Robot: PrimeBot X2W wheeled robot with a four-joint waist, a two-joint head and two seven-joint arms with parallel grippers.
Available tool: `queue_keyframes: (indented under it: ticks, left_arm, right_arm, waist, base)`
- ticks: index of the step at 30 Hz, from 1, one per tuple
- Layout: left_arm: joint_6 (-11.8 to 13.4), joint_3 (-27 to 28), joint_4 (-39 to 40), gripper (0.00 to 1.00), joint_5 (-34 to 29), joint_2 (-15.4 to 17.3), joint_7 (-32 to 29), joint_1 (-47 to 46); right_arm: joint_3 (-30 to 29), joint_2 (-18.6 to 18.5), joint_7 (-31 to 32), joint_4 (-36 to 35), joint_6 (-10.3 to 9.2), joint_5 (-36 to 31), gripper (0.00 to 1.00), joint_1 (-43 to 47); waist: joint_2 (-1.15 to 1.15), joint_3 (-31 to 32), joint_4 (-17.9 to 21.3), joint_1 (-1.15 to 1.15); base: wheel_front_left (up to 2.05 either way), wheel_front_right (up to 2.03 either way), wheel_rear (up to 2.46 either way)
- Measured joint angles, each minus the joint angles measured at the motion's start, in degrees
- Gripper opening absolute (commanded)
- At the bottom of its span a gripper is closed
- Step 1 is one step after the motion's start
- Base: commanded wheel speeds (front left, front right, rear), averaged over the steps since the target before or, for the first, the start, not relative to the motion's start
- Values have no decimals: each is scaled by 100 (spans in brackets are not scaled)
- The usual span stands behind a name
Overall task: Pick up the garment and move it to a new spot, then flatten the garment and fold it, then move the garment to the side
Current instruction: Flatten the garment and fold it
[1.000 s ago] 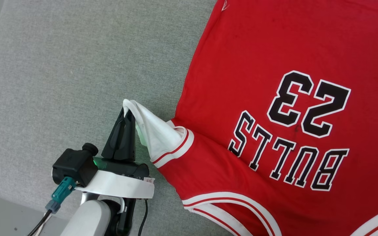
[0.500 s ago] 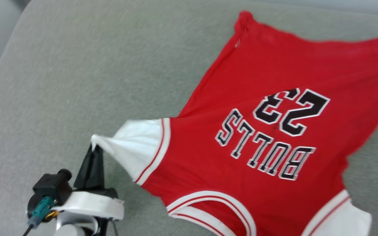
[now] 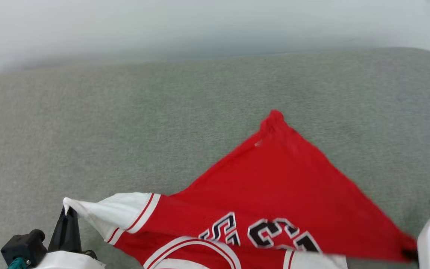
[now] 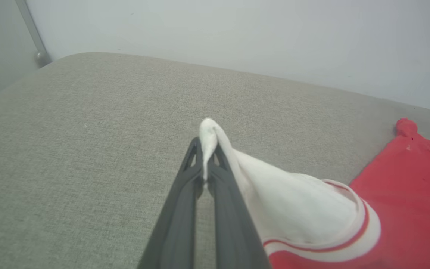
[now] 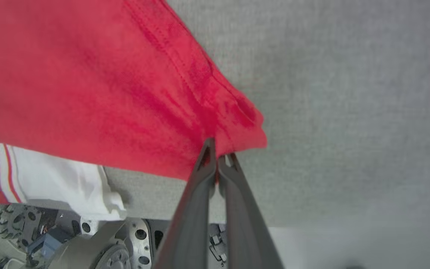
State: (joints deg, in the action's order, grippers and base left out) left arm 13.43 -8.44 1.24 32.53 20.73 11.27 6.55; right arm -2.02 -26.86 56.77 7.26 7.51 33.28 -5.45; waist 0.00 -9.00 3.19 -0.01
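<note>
The left pincer (image 4: 207,145) is clamping shut on the white sleeve tip (image 4: 211,129), the right pincer (image 5: 218,147) on the red hem corner (image 5: 245,127) — seemingly carrying the garment (image 3: 282,179); next needs lowering it taut ahead of both

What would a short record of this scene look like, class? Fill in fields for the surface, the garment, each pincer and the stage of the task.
surface: grey fabric cushion, pale wall behind
garment: red shirt with white sleeves, black print facing up, spread between the two pincers
left pincer: shut on the tip of a white sleeve
right pincer: shut on a red hem corner
stage: gripped at two points, not yet flattened or folded
</note>
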Motion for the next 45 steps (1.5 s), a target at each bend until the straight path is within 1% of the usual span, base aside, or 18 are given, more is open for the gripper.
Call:
queue_keyframes:
  ticks: [4, 6, 7, 9, 13, 16, 18, 20, 23, 26, 28, 30, 34, 36, 40, 45]
  left_arm:
    - [43, -10, 54, 0, 2, 30, -103, 54]
    - [69, -16, 80, 0, 1, 48, -132, 55]
    - [93, -29, 137, 0, -8, 82, -188, 55]
    - [116, -43, 188, 0, -21, 109, -230, 57]
    - [121, -83, 309, 0, -66, 177, -304, 29]
    - [122, -129, 422, 0, -121, 192, -323, -86]
    - [122, -179, 498, 0, -186, 192, -316, -240]
    - [123, -226, 554, 0, -213, 170, -322, -382]
    - [119, -318, 612, 0, -264, 121, -322, -592]
    - [78, -428, 662, 0, -320, 74, -327, -867]
    - [35, -498, 673, 0, -365, 36, -311, -1025]
    - [12, -569, 675, 0, -386, 2, -291, -1162]
    - [-55, -666, 623, 0, -415, -101, -192, -1392]
    - [-90, -717, 566, 0, -415, -159, -145, -1502]
    - [-167, -775, 430, 0, -412, -247, -54, -1670]
    - [-241, -843, 265, 0, -411, -345, 43, -1878]
  right_arm:
    - [47, 311, 44, 26, 0, 3, 0, 814]
    - [70, 439, -60, 55, 0, 20, 47, 965]
    - [99, 528, -347, 24, 0, 99, 100, 1008]
    - [58, 506, -738, -24, -1, 53, 100, 957]
    - [-138, 497, -2084, -149, 0, -90, 100, 511]
    - [-247, 570, -3055, -79, 0, -129, 100, 166]
    - [-266, 581, -3582, 9, 0, -176, 100, -131]
    - [-196, 593, -3872, 138, 0, -130, 100, -433]
    - [-55, 564, -3971, 379, 0, 2, 100, -895]
    - [192, 375, -3756, 576, 0, 156, 100, -1430]
    - [396, 202, -3414, 670, -1, 238, 100, -1757]
    - [706, 8, -2872, 693, -1, 361, 100, -2078]
    - [1136, -185, -1861, 677, -1, 728, 100, -2627]
    - [1274, -223, -1388, 698, -1, 829, 100, -2825]
    - [1675, -235, -699, 656, -1, 1003, 100, -3148]
    - [2005, -264, -241, 757, -1, 1067, 100, -3462]
  waist:
    - [0, 107, 194, 0]
    - [0, 121, 256, 0]
    - [0, 114, 309, 0]
    - [0, 101, 329, 0]
    - [0, 30, 311, 0]
    - [0, -68, 260, 0]
    - [0, -171, 216, 1]
    - [0, -285, 167, 1]
    - [0, -473, 82, 1]
    - [0, -689, -19, 2]
    - [0, -829, -107, 2]
    - [0, -968, -204, 2]
    - [0, -1234, -400, 2]
    - [0, -1343, -510, 2]
    - [0, -1553, -691, 2]
    - [0, -1765, -862, 2]
  base:
    - [0, 0, 0]
    - [0, 0, 0]
    - [0, 0, 0]
    - [0, 0, 0]
    - [0, 0, 0]
    - [0, 0, 0]
    - [0, 0, 0]
    - [0, 0, 0]
    - [0, 0, 0]
    - [0, 0, 0]
    - [0, 0, 0]
    - [0, 0, 0]
    - [0, 0, 0]
    - [0, 0, 0]
    - [0, 0, 0]
    - [0, 0, 0]
